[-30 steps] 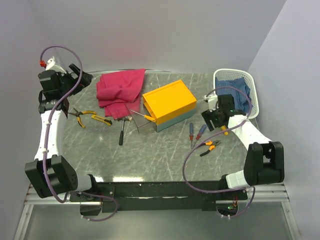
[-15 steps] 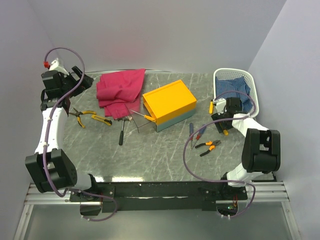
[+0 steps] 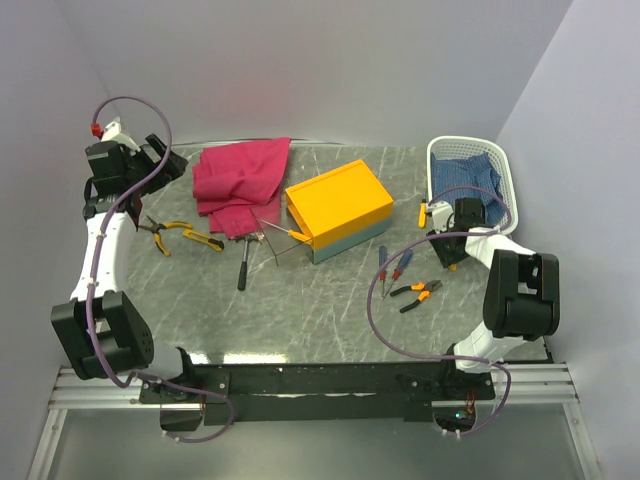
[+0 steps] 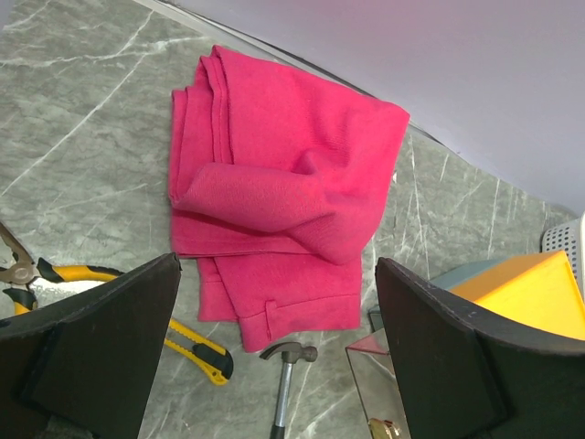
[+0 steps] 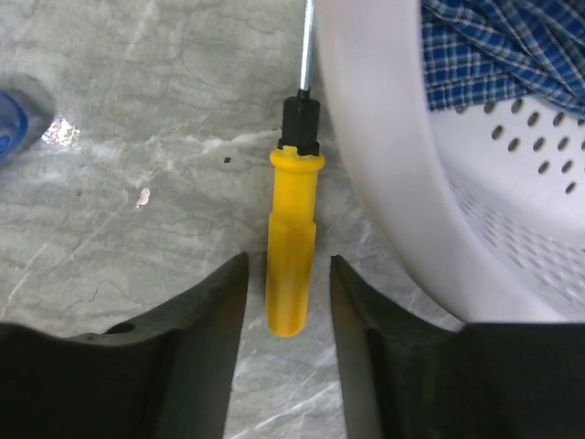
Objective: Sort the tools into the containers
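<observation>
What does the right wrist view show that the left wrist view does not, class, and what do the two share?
Only the right wrist view: a yellow screwdriver lying between the fingers of the closing right gripper, and the blue checked cloth. Only the left wrist view: the magenta cloth, hammer, yellow-black pliers and toolbox, beyond the open left gripper. Both: the marble table and the white basket, a mere sliver in the left wrist view.

The surface is grey marble with pale veins. The plain cloth is magenta. The toolbox is orange-yellow over a teal-grey base. The screwdriver is yellow with a black collar; the basket is white, its checked cloth blue and white.
</observation>
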